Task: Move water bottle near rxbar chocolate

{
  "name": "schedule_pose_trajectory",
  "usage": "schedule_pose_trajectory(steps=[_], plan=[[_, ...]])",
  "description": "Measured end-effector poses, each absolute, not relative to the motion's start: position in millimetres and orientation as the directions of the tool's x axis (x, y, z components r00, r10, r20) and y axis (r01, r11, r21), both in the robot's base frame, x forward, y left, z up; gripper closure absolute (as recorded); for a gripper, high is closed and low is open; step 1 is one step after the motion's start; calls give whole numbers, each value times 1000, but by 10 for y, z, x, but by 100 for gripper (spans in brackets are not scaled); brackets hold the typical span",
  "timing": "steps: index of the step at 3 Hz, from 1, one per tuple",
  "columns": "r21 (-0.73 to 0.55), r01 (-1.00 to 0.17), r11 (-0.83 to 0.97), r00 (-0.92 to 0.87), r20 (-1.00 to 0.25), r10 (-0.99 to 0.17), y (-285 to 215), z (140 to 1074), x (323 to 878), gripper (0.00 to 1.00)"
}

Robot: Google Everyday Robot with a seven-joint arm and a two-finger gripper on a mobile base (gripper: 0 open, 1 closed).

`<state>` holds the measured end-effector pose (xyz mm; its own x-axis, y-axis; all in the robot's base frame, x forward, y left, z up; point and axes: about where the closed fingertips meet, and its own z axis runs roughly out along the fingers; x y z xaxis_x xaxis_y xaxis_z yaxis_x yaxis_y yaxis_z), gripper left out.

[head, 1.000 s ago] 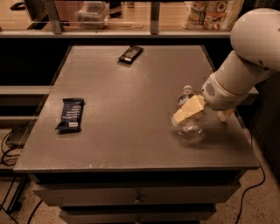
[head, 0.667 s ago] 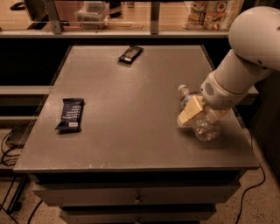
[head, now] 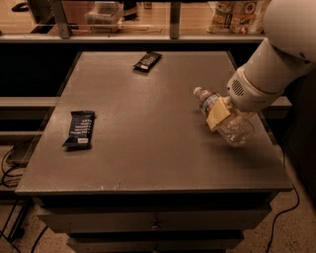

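The water bottle [head: 232, 129] is a clear crinkly bottle with a white cap, tilted with the cap pointing up-left, over the right side of the table. My gripper [head: 217, 114] is shut on the water bottle around its middle, with a pale yellow finger [head: 216, 116] across the label. The white arm [head: 266, 79] comes in from the upper right. The rxbar chocolate [head: 147, 61], in a black wrapper with white lettering, lies flat at the far middle of the table, well away from the bottle.
A dark navy-blue wrapped bar [head: 80, 128] lies near the table's left edge. The grey table [head: 148, 143] has drawers below. A counter rail and packaged goods [head: 237, 12] stand behind the far edge. Cables lie on the floor at left.
The gripper and the bottle have moved a little right and back across the table; the bottle now sits more tilted, its base lifted and swung toward the right edge.
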<state>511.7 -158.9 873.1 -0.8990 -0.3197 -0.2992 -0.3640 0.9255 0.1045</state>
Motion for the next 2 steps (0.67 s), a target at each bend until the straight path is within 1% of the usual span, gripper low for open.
schedule_pose_trajectory(steps=[1,2], plan=[[108,-398,911,-873,-350,-340,-1594,8934,5247,100],[98,-438,893,-844,-388,-371,-1661,9123,5632,100]])
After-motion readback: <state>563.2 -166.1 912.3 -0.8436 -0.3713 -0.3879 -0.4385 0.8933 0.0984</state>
